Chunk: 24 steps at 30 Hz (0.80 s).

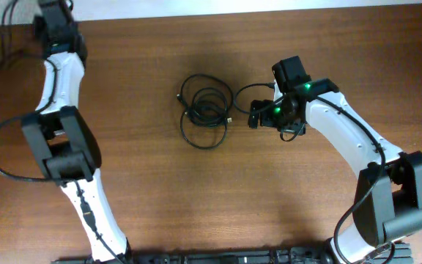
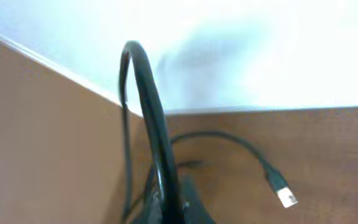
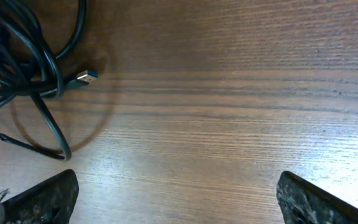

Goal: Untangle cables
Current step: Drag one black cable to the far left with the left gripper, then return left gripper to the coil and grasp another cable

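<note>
- Tangled black cables lay coiled mid-desk, between both arms.
- Right claw hovered released just beside them, probably poised to grab.
- Left claw, well apart at the desk's far edge: closed on a black cable.

Bare wood of the brown wooden table is lying open between and ahead of the right gripper's spread fingers, while the tangled coil of thin black cables is crowding its left side, a silver-tipped plug jutting toward the gap. A broad strip of wood is separating the coil from the white-and-black left arm
</note>
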Each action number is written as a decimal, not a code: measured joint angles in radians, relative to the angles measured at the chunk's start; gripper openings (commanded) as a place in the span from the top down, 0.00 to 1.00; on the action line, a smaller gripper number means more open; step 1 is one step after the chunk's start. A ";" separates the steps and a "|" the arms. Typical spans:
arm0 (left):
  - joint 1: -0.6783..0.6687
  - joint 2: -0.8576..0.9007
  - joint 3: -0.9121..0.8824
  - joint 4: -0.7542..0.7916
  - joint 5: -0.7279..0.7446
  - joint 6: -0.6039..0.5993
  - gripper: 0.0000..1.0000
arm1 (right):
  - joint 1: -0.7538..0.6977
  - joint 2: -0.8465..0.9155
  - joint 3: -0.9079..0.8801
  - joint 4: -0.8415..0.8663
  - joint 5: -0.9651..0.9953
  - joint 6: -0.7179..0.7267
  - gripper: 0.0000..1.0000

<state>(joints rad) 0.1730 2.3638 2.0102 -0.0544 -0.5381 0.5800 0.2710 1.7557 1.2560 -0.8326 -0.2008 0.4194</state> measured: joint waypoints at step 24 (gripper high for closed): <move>-0.059 -0.154 0.006 -0.690 1.018 -0.353 0.15 | 0.000 0.000 -0.003 -0.033 -0.026 0.001 0.00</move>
<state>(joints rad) 0.1143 2.2097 2.0159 -0.7444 0.4801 0.2272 0.2710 1.7554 1.2533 -0.8654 -0.2272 0.4202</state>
